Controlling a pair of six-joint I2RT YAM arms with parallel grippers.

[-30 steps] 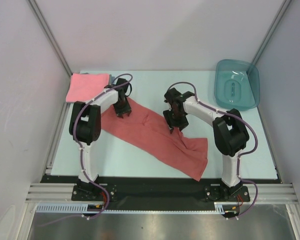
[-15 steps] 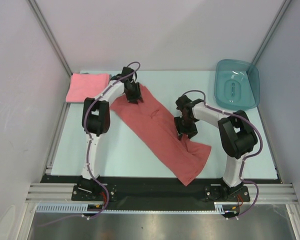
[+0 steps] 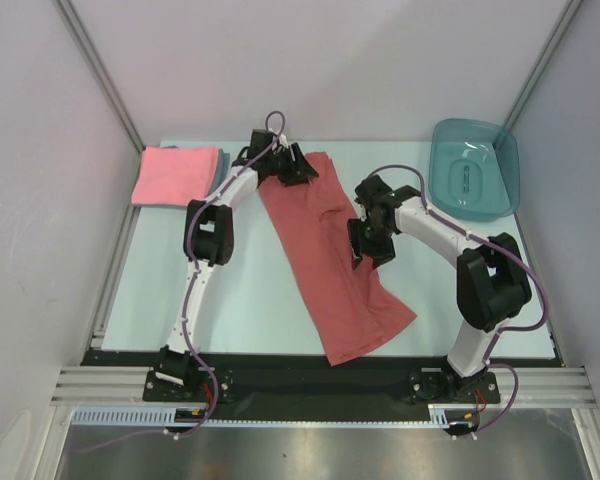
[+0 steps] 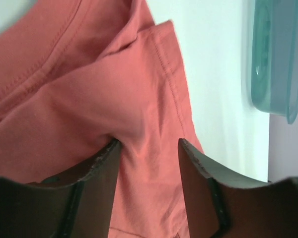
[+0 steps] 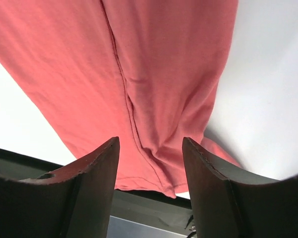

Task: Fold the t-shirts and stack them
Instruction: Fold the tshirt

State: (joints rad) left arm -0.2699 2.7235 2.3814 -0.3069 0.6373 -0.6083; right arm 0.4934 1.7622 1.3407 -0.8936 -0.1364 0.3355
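A dull brick-red t-shirt (image 3: 330,255) lies spread out in a long diagonal band from the far middle of the table to the near edge. My left gripper (image 3: 298,168) is over its far end near the collar, with its jaws apart and red cloth (image 4: 149,99) showing between them; the left finger (image 4: 102,163) touches a crease. My right gripper (image 3: 365,250) hovers over the shirt's right side with its jaws apart, and the seam and hem (image 5: 154,183) show through the gap. A folded pink t-shirt (image 3: 173,175) lies at the far left, with a grey-blue edge (image 3: 220,162) showing under it.
A teal translucent tub (image 3: 475,170) stands at the far right corner and also shows in the left wrist view (image 4: 275,59). The black front rail (image 3: 310,375) runs along the near edge just beyond the shirt's hem. White walls close in the sides and back.
The left gripper has swung to the far middle, pulling the shirt's collar end with it. The shirt has turned from a flat diagonal to a steeper one. The right gripper has shifted slightly.
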